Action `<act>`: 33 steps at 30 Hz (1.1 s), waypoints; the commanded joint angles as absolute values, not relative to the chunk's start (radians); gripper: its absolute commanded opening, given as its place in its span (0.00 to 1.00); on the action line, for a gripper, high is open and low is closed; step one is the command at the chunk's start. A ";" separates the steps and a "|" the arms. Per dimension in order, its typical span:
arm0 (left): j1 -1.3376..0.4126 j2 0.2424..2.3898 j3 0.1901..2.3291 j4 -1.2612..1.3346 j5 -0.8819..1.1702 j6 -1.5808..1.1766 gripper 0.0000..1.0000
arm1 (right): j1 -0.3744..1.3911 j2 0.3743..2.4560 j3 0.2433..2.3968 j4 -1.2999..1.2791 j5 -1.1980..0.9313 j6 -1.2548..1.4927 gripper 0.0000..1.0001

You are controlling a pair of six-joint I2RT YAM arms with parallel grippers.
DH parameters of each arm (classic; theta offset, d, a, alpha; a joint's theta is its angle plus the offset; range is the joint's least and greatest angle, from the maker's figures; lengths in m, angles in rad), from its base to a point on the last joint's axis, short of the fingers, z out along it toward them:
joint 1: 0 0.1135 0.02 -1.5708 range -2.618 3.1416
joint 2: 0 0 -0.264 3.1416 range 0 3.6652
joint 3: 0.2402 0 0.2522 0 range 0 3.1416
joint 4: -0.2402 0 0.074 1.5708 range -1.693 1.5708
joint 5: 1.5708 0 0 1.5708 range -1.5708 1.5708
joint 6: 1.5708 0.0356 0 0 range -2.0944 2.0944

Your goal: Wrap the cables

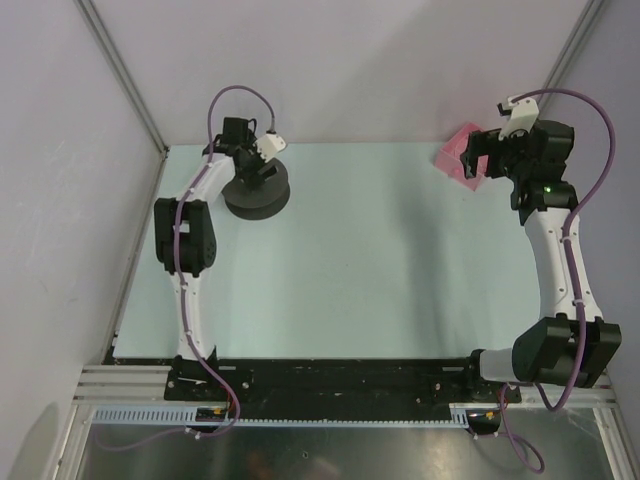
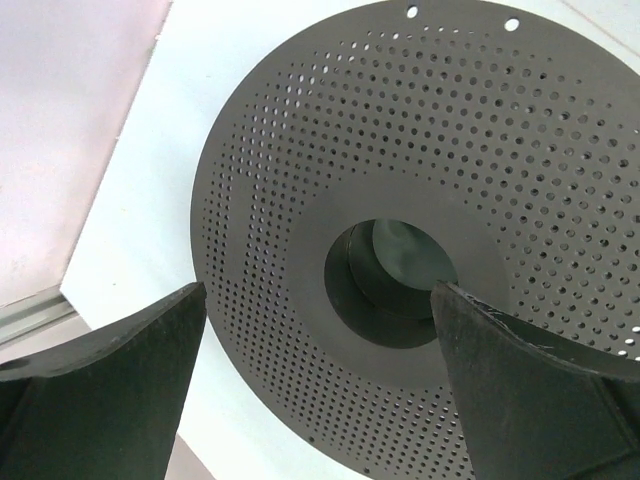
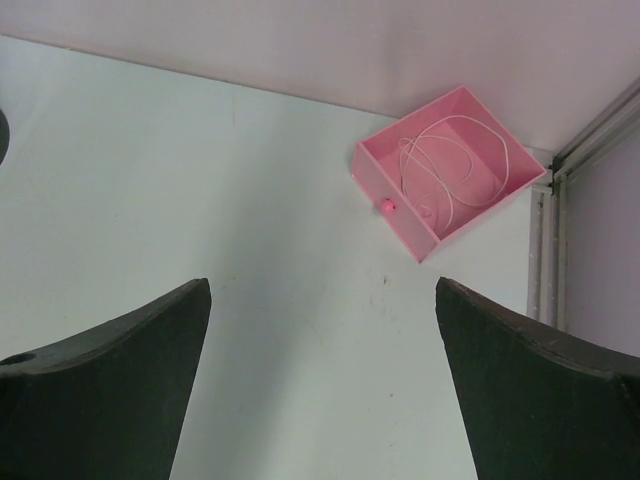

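Evidently nothing is wrapped yet. Over the pale table [image 1: 350, 260], the left gripper [image 2: 320, 292] hangs above the dark perforated spool [image 2: 400, 150], jaws apart and empty. The right gripper [image 3: 322, 288], also spread and empty, hovers near a small pink box [image 3: 395, 205] in the far right corner. Inside it the thin white cable [image 3: 452, 160] lies loosely coiled; lifting and winding it remain.

a lab enclosure: plain wall panels [image 1: 350, 60], aluminium framing [image 1: 121, 75], pale table [image 1: 380, 270].
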State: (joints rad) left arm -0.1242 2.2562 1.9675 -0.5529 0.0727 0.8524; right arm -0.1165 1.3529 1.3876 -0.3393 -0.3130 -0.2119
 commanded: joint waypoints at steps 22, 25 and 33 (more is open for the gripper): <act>-0.545 1.907 1.513 -0.590 0.255 0.606 0.99 | -0.106 1.371 1.400 -0.308 -0.280 -0.201 0.99; -0.609 1.898 1.515 -0.585 0.241 0.580 1.00 | -0.104 1.384 1.400 -0.315 -0.281 -0.208 0.99; -0.631 1.852 1.560 -0.586 0.212 0.544 0.99 | -0.089 1.440 1.401 -0.238 -0.189 -0.216 0.99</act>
State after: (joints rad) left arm -0.6388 1.9404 1.5074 -0.5831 0.2123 0.5972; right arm -0.1047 1.4082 1.3876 -0.3195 -0.2687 -0.2115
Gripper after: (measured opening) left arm 0.994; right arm 0.993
